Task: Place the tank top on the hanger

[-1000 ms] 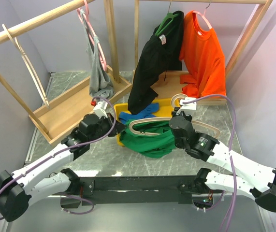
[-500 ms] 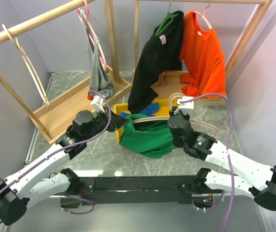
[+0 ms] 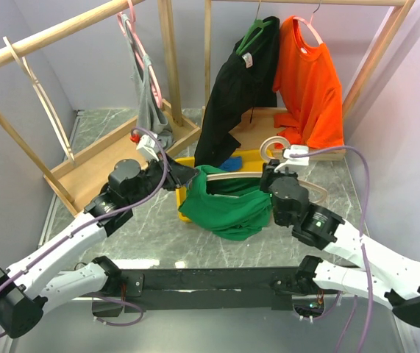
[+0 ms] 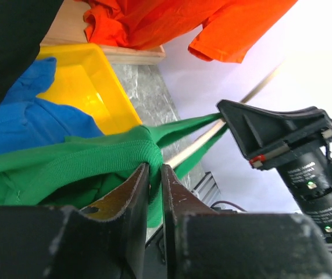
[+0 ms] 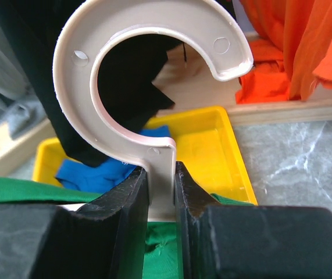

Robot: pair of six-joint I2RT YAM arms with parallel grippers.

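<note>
From above, the deep green tank top [image 3: 226, 208] hangs bunched between the two arms, sagging over the yellow tray's [image 3: 251, 156] front edge onto the marble table [image 3: 158, 239], with the pale plastic hanger [image 3: 233, 172] arching across its upper edge. The left gripper [image 3: 185, 177] meets the cloth's left end and the right gripper [image 3: 276, 173] sits under the hook. The left wrist view alone shows the fingers pinched tight on a ribbed fold of the tank top [image 4: 67, 163], a strap stretched toward the right gripper [image 4: 282, 136], above a blue garment [image 4: 32, 125]. The right wrist view alone shows the fingers clamped on the hanger's [image 5: 72, 87] neck below its thick curved hook.
</note>
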